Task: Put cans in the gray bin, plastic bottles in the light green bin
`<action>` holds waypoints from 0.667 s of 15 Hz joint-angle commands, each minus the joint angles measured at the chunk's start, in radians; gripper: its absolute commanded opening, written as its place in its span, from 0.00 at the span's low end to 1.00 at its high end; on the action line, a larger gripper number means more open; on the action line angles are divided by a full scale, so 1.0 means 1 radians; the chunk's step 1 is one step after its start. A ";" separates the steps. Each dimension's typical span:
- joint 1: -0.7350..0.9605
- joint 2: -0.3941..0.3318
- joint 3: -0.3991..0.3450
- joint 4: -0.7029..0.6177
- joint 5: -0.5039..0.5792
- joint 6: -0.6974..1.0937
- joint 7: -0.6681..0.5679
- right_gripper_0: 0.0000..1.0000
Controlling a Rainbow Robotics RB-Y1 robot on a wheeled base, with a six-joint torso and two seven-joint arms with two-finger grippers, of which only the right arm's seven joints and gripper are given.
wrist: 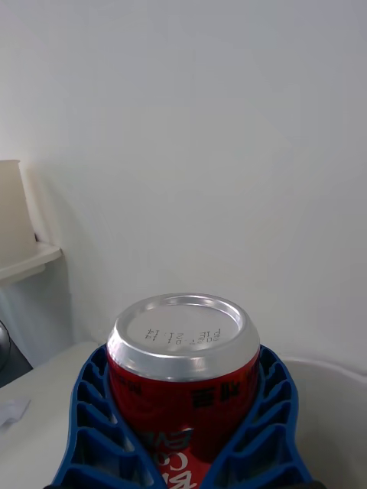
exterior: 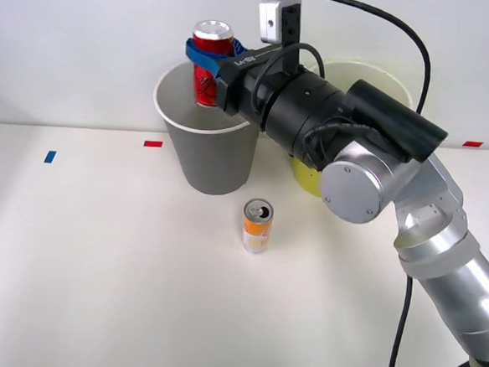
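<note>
The gray bin (exterior: 206,151) stands at the far side of the table, and above its opening the right gripper (exterior: 208,59) holds the red can (exterior: 210,62) upside down, the blue fingers (wrist: 95,428) closed around its sides. In front of the bin the orange-and-white can (exterior: 257,226) stands upright on the table (exterior: 96,265), apart from the bin. Further right, the light green bin (exterior: 312,176) is mostly hidden behind the arm.

The right arm (exterior: 441,248) has brushed silver lower links with a round silver joint cap, then a fat matte-black forearm and wrist housing. A black cable (exterior: 403,312) runs up beside the silver links, and another loops over the top to a small white-gray camera box (exterior: 279,20) mounted on the wrist. The gripper (exterior: 210,57) has blue ribbed fingers (wrist: 92,428) with open lattice cells, on a dark block bearing small white lettering.
</note>
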 commanded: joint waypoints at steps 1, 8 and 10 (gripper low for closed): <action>-0.084 0.051 -0.011 0.152 0.008 -0.074 0.007 0.00; -0.182 0.102 -0.014 0.326 0.037 -0.085 0.027 0.00; -0.187 0.103 -0.014 0.338 0.038 -0.085 0.031 0.00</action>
